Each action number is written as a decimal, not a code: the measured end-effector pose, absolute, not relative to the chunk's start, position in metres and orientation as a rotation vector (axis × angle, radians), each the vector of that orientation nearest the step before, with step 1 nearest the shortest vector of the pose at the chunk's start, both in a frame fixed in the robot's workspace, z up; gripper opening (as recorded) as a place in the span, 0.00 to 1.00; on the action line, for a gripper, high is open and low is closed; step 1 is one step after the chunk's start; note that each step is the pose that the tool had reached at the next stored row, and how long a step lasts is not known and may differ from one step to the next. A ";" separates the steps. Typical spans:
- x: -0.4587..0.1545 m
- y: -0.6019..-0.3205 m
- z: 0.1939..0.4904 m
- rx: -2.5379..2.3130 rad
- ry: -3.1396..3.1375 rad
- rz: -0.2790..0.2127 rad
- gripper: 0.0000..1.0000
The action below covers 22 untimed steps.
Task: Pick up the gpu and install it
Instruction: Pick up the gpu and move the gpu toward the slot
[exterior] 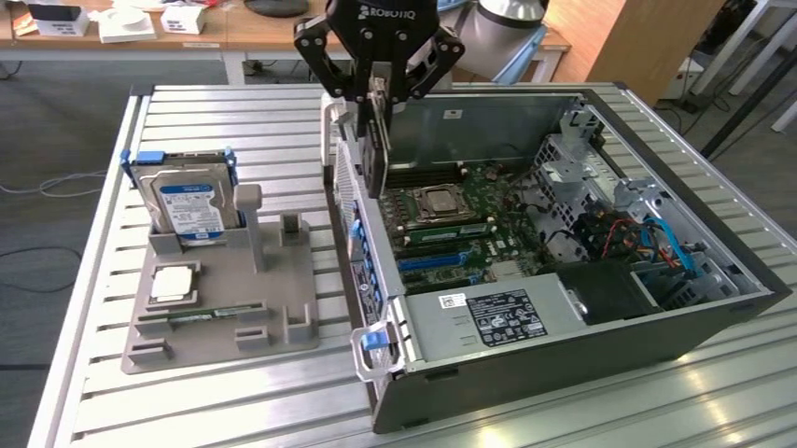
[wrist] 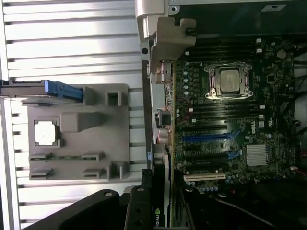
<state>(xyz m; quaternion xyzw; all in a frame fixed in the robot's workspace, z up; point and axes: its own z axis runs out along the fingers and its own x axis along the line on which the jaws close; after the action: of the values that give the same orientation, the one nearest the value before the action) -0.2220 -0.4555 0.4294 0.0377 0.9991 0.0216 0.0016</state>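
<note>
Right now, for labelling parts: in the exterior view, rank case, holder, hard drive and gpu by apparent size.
1. case
2. holder
3. hard drive or gpu: unsure, since the gpu is seen edge-on as a thin strip.

Case wall point(exterior: 353, 233) flanks the gpu point(exterior: 377, 140); motherboard point(exterior: 454, 238) lies unobstructed.

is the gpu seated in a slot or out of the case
Out: the gpu hangs on edge in the gripper, above the open case, not plugged in.
</note>
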 end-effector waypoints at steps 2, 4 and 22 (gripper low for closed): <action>-0.218 -0.455 0.429 0.118 3.136 0.068 0.27; -0.214 -0.454 0.429 0.118 3.135 0.068 0.27; -0.172 -0.451 0.428 0.118 3.136 0.068 0.27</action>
<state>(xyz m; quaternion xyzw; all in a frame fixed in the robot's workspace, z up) -0.1716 -0.4510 0.4278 0.0376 0.9991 0.0216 0.0016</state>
